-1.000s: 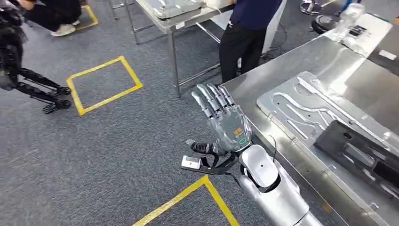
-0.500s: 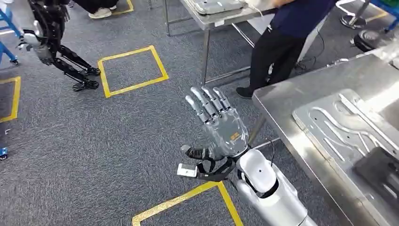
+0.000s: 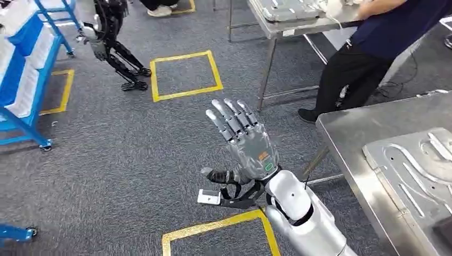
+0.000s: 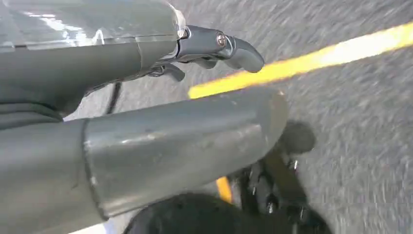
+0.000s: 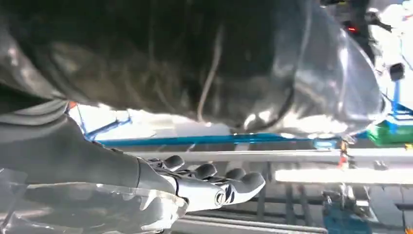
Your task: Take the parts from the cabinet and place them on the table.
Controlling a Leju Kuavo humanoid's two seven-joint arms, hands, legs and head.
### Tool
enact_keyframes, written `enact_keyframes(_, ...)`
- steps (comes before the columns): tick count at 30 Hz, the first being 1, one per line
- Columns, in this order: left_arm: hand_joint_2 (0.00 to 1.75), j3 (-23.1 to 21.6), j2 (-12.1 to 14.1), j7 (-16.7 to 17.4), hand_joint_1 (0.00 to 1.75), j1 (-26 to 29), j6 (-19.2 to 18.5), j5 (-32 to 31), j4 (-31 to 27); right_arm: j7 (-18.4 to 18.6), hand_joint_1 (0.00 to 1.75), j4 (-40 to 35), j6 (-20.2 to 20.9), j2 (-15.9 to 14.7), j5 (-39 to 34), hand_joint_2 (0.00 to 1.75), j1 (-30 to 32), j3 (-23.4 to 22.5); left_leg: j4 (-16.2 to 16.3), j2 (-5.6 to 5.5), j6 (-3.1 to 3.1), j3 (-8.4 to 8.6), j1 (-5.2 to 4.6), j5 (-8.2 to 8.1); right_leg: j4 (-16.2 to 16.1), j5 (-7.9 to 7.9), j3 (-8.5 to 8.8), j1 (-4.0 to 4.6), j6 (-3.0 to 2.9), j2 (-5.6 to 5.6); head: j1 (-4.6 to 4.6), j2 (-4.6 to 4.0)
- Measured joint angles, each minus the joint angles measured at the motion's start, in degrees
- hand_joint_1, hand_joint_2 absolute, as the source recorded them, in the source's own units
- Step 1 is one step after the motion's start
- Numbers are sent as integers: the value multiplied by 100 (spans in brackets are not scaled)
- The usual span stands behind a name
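In the head view, the right hand [image 3: 244, 140] is raised flat over grey carpet with fingers spread and holding nothing, while a metal part [image 3: 421, 170] lies on the steel tabletop [image 3: 352, 133] to the right, a blue rack [image 3: 24, 80] stands at the far left, and a person [image 3: 368, 58] stands at another table beyond. In the left wrist view, the left hand [image 4: 146, 97] hangs over the carpet, its fingers extended and holding nothing. In the right wrist view, the right hand's fingers extend empty toward blue framing; the robot seems in transit between tabletop and cabinet, so it should keep its arms tucked, steer clear of the person, and square up to the shelf before reaching.
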Motion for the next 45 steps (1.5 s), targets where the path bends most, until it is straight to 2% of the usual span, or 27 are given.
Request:
enact_keyframes(2, 0, 39, -13, 83, 0, -38, 0, 33, 0, 37, 0, 37, -15, 76, -15, 0, 0, 24, 845, 214, -53, -419, 24, -437, 7, -11, 3, 28, -9, -207, 2, 0)
enact_keyframes(4, 0, 66, -17, 81, 0, -37, 0, 11, -2, 33, 0, 50, -17, 109, -48, 0, 22, 35, 1347, 257, -98, -659, 48, -579, 26, -36, -7, 35, -2, -399, 2, 0)
enact_keyframes(6, 0, 68, -15, 19, 0, -7, 33, -11, -33, 50, 0, 50, 70, 142, -11, 0, 27, 61, 858, 306, -138, -366, 71, -247, 75, -80, -11, 21, 25, -559, 0, 0)
enact_keyframes(8, 0, 107, -7, 15, 0, -9, 46, 38, -59, 109, 0, 48, 109, 190, 66, 0, 26, 85, -124, 504, -144, 201, 80, 144, 156, -148, -10, 7, 74, -682, 0, 0)
enact_keyframes(9, 0, 127, -9, 17, 0, -29, 31, 38, -61, 109, 0, 44, 92, 196, 90, 0, 28, 98, -246, 641, -83, 288, 9, 28, 184, -186, -25, 52, 124, -732, 0, 0)
enact_keyframes(10, 0, 136, -7, 17, 0, -24, 13, 11, -74, 107, 0, 33, 72, 194, 115, 0, 41, 109, -277, 551, -7, 259, 11, 84, 208, -200, -20, 54, 149, -776, 2, 0)
enact_keyframes(13, 0, 140, -7, -11, 0, 36, -11, -92, -83, 94, 0, 31, 63, 199, 140, 0, 71, 146, -291, 418, 95, 234, 4, 94, 186, -201, 10, 56, 217, -881, 2, 0)
enact_keyframes(15, 0, 142, -7, -105, 0, 32, -11, -48, -85, 100, 0, 33, 46, 210, 171, 0, 66, 162, -335, 339, 168, 251, 39, 133, 439, -431, -85, 0, 276, -436, 0, 0)
enact_keyframes(16, 0, 147, -7, -134, 0, 13, -22, -30, -85, 107, 0, 35, 11, 207, 168, 0, 71, 162, -334, 291, 200, 240, 37, 143, 853, -675, -283, -12, 279, -318, 4, 0)
enact_keyframes(18, 0, 147, -9, -190, 0, 4, -70, -79, -85, 103, 0, 59, -132, 118, 129, 0, 132, 157, -333, 166, 212, 230, 19, 145, 1668, -1004, -684, -11, 290, -242, 4, 0)
enact_keyframes(19, 0, 144, -9, -188, 0, 7, -72, -135, -85, 81, 0, 48, -231, 46, 66, 0, 209, 129, -331, 86, 214, 231, 12, 146, 1934, -1037, -833, -12, 287, -231, 4, 0)
enact_keyframes(20, 0, 144, -9, -186, 0, 13, -72, -140, -85, 74, 0, 41, -252, 28, 46, 0, 246, 120, -330, 48, 215, 232, 11, 147, 1956, -1007, -856, -12, 284, -227, 4, 0)
enact_keyframes(21, 0, 142, -9, -184, 0, 39, -61, -166, -85, 50, 0, 9, -269, -33, -11, 0, 316, 87, -317, -40, 215, 231, 5, 147, 1784, -824, -814, -11, 267, -215, 4, 0)
enact_keyframes(23, 0, 142, -13, -208, 0, 39, 22, -142, -85, 37, 0, -153, -262, -114, -11, 0, 425, 35, -287, -194, 205, 237, 1, 141, 853, -226, -402, -4, 197, -107, 2, 0)
enact_keyframes(24, 0, 149, -29, -225, 0, 43, 50, -35, -85, 39, 0, -284, -266, -181, 32, 0, 490, -11, -286, -248, 197, 220, 21, 137, 406, -72, -224, 5, 161, 170, 4, 0)
enact_keyframes(25, 0, 173, -37, -228, 0, 19, 55, 55, -87, 50, 0, -339, -280, -239, 55, 0, 558, -48, -254, -308, 165, 189, -9, 136, 291, -119, -168, -14, 140, 296, 0, 2)
enact_keyframes(28, 0, 254, -59, -175, 0, 51, 33, 112, -87, 101, 0, -468, -380, -376, 79, 0, 710, -173, -307, -479, 47, 160, 60, 185, 267, -130, -156, 37, 132, 146, 4, 0)
enact_keyframes(29, 0, 254, -66, -114, 0, 74, 22, 75, -96, 103, 0, -542, -456, -413, 83, 0, 764, -216, -320, -534, -2, 140, 27, 187, 173, -85, -122, -23, 92, 66, 4, 0)
enact_keyframes(31, 0, 254, -74, -24, 0, 90, 20, 29, -107, 103, 0, -628, -566, -494, 85, 0, 873, -295, 93, 10, 15, -24, 7, -101, 79, -49, -45, -15, 43, -86, -4, 0)
enact_keyframes(33, 0, 254, -79, 15, 0, 70, 20, 11, -109, 103, 0, -669, -595, -608, 85, 0, 983, -346, 936, 205, -17, -421, 19, -525, 84, -60, -42, 15, 14, -271, -2, 0)
enact_keyframes(35, 0, 256, -101, -3, 0, 68, 57, 31, -109, 105, 0, -750, -665, -752, 85, 0, 1151, -422, 1428, 257, -53, -642, 45, -649, 97, -80, -47, 30, 17, -454, -2, 0)
enact_keyframes(36, 0, 265, -107, -11, 0, 72, 88, 46, -116, 105, 0, -818, -697, -836, 85, 0, 1239, -468, 1297, 280, -64, -556, 54, -531, 110, -97, -45, 29, 27, -539, -2, 0)
enact_keyframes(38, 0, 304, -105, 17, 0, 91, 120, 57, -146, 107, 0, -948, -750, -1032, 26, 0, 1352, -599, 367, 384, -62, -21, 61, -81, 150, -143, -33, 19, 69, -678, -2, 0)
enact_keyframes(39, 0, 308, -101, 39, 0, 95, 112, 23, -157, 96, 0, -1001, -761, -1102, -13, 0, 1383, -676, -142, 580, -47, 275, 59, 70, 183, -172, -24, 18, 102, -730, -2, 0)
enact_keyframes(40, 0, 308, -101, 59, 0, 89, 100, -4, -160, 72, 0, -1045, -765, -1159, -50, 0, 1415, -739, -232, 738, -4, 323, -7, -54, 196, -194, -33, 56, 137, -773, -2, 0)
enact_keyframes(44, 0, 361, -90, -22, 0, 112, 72, 72, -170, -7, 0, -1184, -780, -1405, -120, 0, 1498, -961, -286, 485, 127, 286, -27, 34, 198, -199, 3, 55, 257, -948, 2, 0)
enact_keyframes(45, 0, 374, -92, -46, 0, 116, 72, 90, -173, -18, 0, -1222, -785, -1456, -144, 0, 1507, -1010, -338, 434, 181, 319, 15, 73, 248, -273, 5, 5, 275, -752, 0, 0)
